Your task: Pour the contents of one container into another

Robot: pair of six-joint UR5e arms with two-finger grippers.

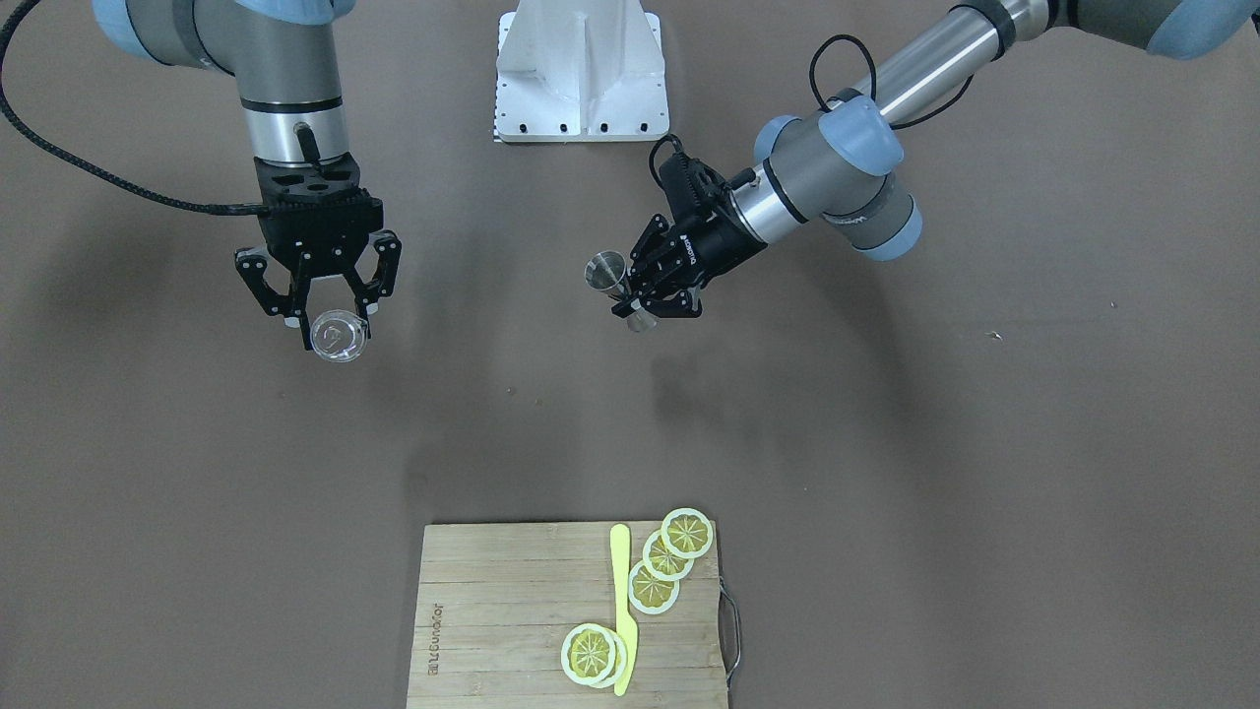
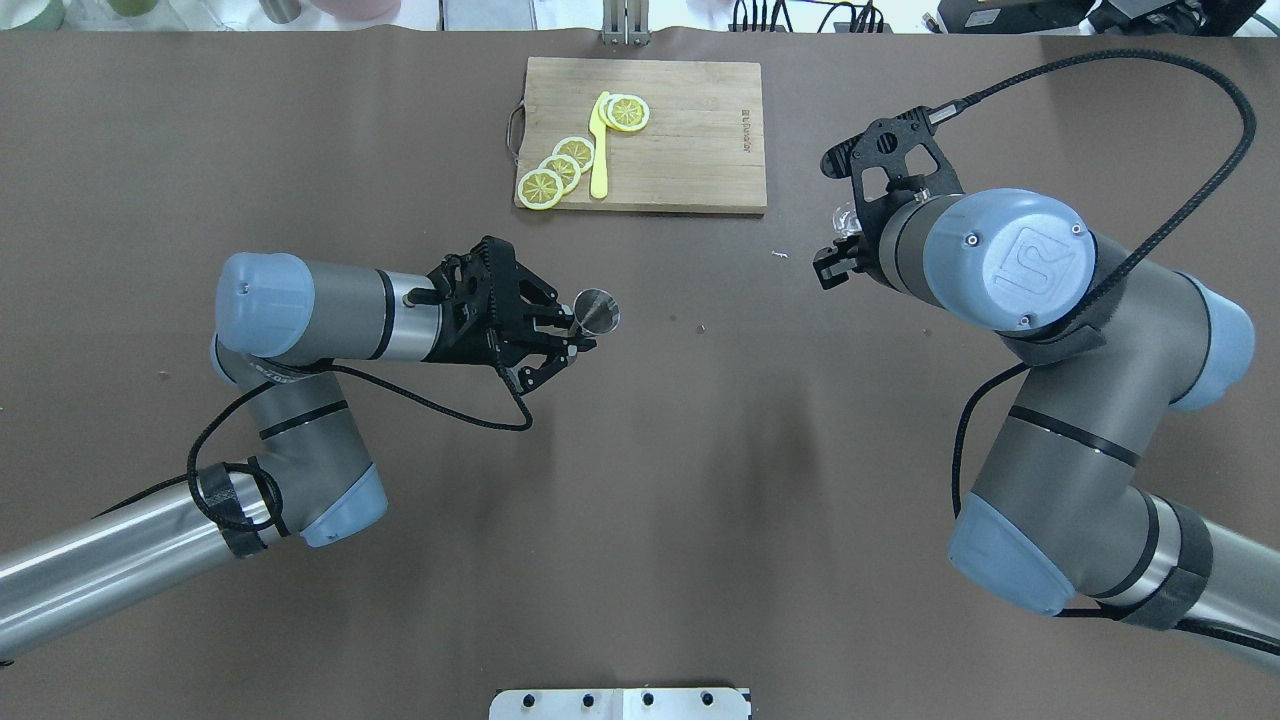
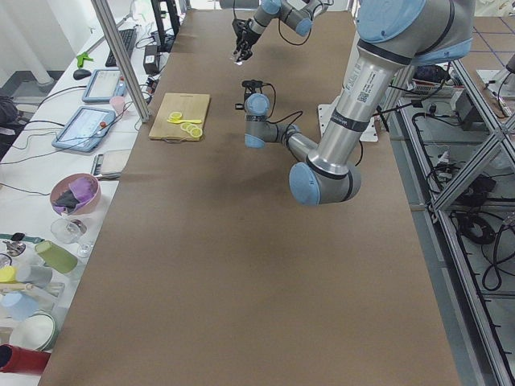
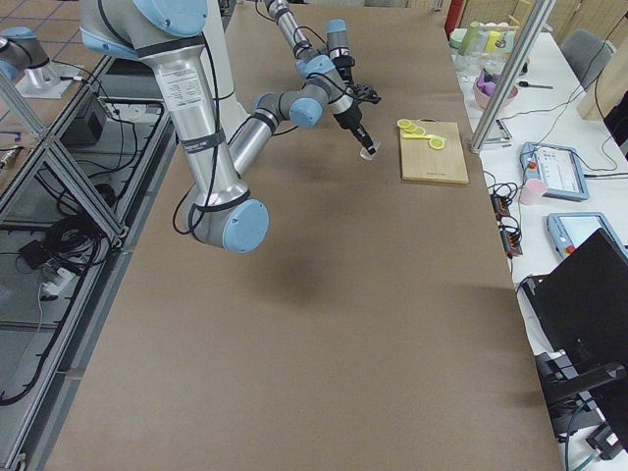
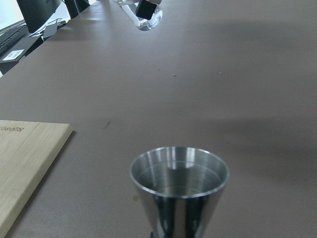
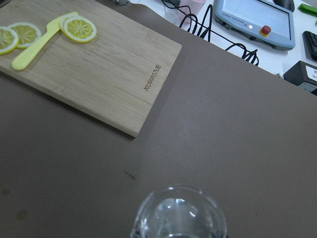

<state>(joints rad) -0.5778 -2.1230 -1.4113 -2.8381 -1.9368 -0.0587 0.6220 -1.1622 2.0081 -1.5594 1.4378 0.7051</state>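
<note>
A long table [image 3: 241,265] covered with a matte brown sheet is taken as the landmark. Along one of its long sides a white bench [image 3: 32,185] is set, on which two grey tablet consoles [image 3: 84,126], a round pink bowl [image 3: 75,193] and a black flat monitor [image 4: 589,294] are seen. Beyond that bench a grey chair [image 4: 589,49] is placed. At the table's edge by the bench a slanted aluminium post [image 3: 121,56] is raised. Along the table's other long side a bare aluminium frame [image 3: 451,161] hung with black cables [image 3: 483,233] is seen over a tiled floor [image 4: 29,334]. The table is lit evenly, and only soft shadows are cast on it.
</note>
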